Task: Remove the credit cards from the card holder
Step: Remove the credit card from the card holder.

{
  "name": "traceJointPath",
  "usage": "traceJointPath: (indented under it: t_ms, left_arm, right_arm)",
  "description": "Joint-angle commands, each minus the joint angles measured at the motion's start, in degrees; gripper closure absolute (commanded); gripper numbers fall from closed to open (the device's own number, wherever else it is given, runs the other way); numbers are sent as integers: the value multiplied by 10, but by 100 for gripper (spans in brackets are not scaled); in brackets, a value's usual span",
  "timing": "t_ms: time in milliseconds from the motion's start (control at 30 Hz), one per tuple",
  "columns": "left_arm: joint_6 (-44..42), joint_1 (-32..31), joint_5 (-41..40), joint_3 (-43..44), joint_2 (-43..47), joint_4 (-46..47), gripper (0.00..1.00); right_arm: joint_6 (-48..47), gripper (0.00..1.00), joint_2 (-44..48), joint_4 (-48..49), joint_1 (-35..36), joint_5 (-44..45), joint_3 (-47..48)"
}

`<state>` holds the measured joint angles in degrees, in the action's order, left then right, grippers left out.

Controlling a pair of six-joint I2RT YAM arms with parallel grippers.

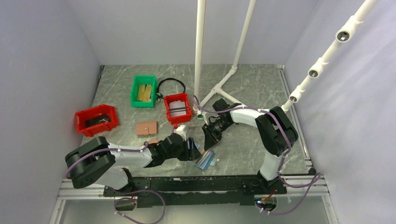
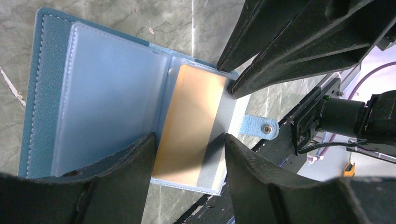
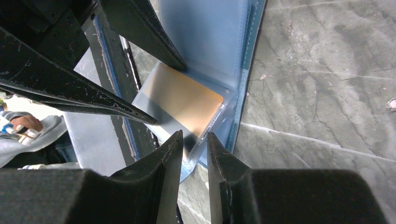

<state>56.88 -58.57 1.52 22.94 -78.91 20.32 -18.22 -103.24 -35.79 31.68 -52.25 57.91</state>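
Observation:
The blue card holder lies open near the table's front edge, its clear sleeves spread. In the left wrist view the holder shows one gold-tan credit card inside a sleeve. My left gripper is open, its fingers astride that sleeve. My right gripper is narrowly open, with the sleeve's corner between its fingertips. The card lies just beyond them. The right fingers reach the sleeve's far corner in the left wrist view.
A green bin holding tan cards, a red bin and a second red bin stand at the back left. A brown wallet lies between them. White pipe posts rise behind the right arm. A black cable lies near the bins.

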Motion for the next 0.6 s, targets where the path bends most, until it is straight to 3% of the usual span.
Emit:
traceJointPath:
  t_ms: [0,100,267,567]
  left_arm:
    - [-33,2,23,0,-2,-20,38]
    - [-45,2,33,5,-8,-13,36]
    - [-55,1,45,5,-11,5,24]
    - [-69,1,47,21,-20,-10,21]
  right_arm:
    - [6,74,3,3,0,-49,15]
    - [6,78,1,2,-2,-56,16]
    - [13,81,-1,6,-3,-51,15]
    - [11,82,-6,0,-3,-73,19]
